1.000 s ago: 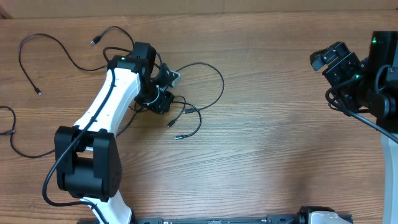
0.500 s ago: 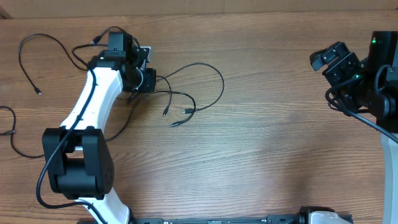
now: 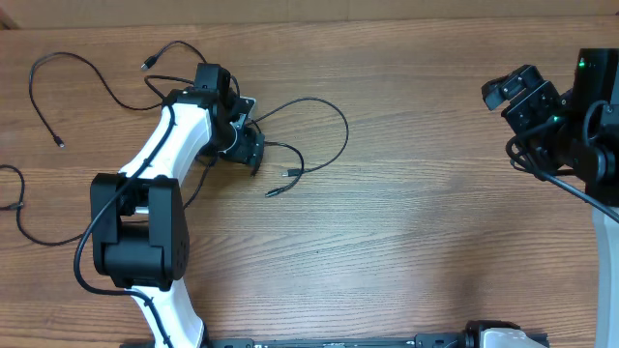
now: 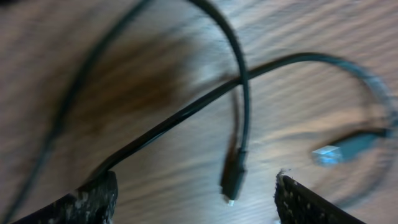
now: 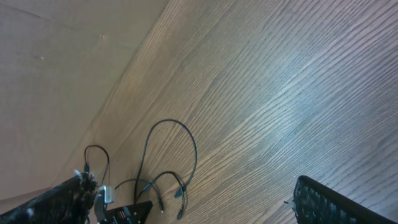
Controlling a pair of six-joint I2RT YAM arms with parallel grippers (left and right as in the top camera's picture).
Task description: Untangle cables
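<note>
Cables (image 4: 239, 93) just released: left gripper (image 4: 196, 202) wide open, empty, plug (image 4: 232, 183) btwn fingers (image 4: 93, 202); strands still crossed. Right gripper (image 5: 196, 202) open, empty.

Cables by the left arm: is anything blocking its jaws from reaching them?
Nothing visible does. The left arm's jaws stand open directly over the cables, which lie on the bare wooden table. One small plug sits in the gap between them.

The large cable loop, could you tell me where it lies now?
Overhead, the loop lies left of centre, just right of the left gripper.
</note>
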